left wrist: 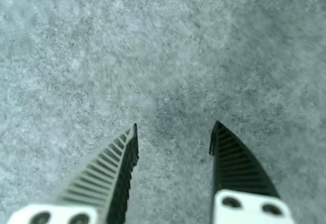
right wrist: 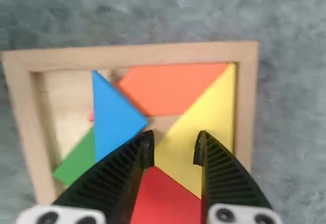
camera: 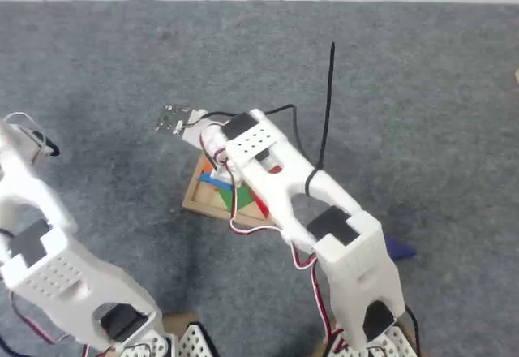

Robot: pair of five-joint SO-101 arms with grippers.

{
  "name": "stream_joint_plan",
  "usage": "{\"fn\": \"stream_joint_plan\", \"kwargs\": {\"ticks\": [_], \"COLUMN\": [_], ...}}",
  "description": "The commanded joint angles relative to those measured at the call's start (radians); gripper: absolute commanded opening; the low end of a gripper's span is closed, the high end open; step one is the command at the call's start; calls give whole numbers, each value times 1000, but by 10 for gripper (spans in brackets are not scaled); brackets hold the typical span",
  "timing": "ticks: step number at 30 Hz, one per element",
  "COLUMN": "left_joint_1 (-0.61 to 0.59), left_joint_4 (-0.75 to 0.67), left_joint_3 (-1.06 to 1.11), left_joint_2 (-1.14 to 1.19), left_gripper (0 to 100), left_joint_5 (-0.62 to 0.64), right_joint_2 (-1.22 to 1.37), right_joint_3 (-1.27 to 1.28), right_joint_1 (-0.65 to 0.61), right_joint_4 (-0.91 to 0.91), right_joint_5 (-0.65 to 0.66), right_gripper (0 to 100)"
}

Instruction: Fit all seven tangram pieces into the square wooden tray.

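The square wooden tray (right wrist: 137, 53) lies under my right gripper (right wrist: 173, 140), which hangs open just above it with nothing between its fingers. Inside the tray lie an orange piece (right wrist: 170, 86), a yellow triangle (right wrist: 214, 114), a red piece (right wrist: 163, 196) and a green piece (right wrist: 76, 160). A blue triangle (right wrist: 114, 114) sits askew, overlapping its neighbours beside a patch of bare wood (right wrist: 63, 102). In the high view the right arm (camera: 268, 162) covers most of the tray (camera: 195, 199). My left gripper (left wrist: 176, 127) is open over bare grey carpet.
A dark blue piece (camera: 401, 249) lies on the grey carpet (camera: 389, 113) to the right of the right arm's base. The left arm (camera: 49, 243) stands at the left edge. A black cable (camera: 328, 105) rises above the right arm.
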Motion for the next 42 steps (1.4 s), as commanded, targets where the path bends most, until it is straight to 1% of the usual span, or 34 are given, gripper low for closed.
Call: {"fn": "stream_joint_plan", "kwargs": {"ticks": [1,8,14,35,40,42], "left_joint_1": [8,9,9,25,25,25], "left_joint_4": [-20,-20,-20,-21,-21,-23], "left_joint_3": [-18,-16,-16,-8,-8,-8], "left_joint_2": [-17,-17,-17,-18,-18,-18], "left_gripper": [224,224,224,224,224,224], "left_joint_5": [0,0,0,0,0,0], "right_joint_2": [-47,-44,-42,-47,-67,-94], "right_joint_3": [6,6,6,3,2,3], "right_joint_1": [-36,-30,-31,-122,-113,-113], "right_joint_4": [16,16,8,8,16,16], "right_joint_5": [-17,-18,-44,-72,-74,-95], "right_gripper": [143,143,143,143,143,143]}}
